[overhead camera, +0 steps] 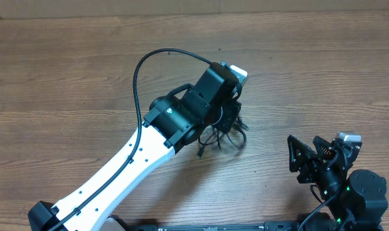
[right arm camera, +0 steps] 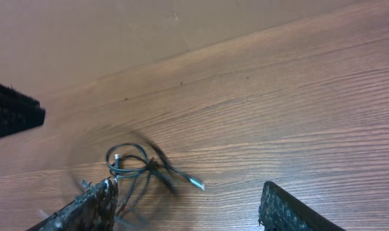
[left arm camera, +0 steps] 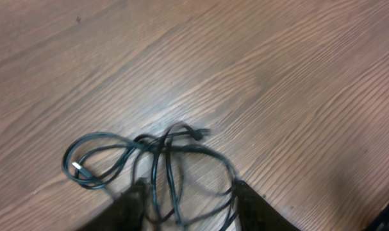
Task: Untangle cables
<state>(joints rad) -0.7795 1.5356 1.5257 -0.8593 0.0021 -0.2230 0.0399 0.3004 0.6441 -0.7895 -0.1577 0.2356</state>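
A: Where are the cables (overhead camera: pixel 223 136)?
B: One tangled bunch mid-surface (overhead camera: pixel 66 77), right under the left hand (left arm camera: pixel 189 187).
A: Hand states?
B: Left fingers (left arm camera: pixel 133 206) stand apart, straddling the loops and pinching nothing. The right hand (right arm camera: pixel 189 186) is spread wide and empty, near-right, well apart from the bunch.
A: Room to move?
B: Plenty. There's bare wood left, beyond and right of the bunch, and the far edge is well off. The left arm (overhead camera: pixel 117 173) covers the near-left side. One silver-tipped plug (right arm camera: pixel 197 185) sticks out of the bunch.
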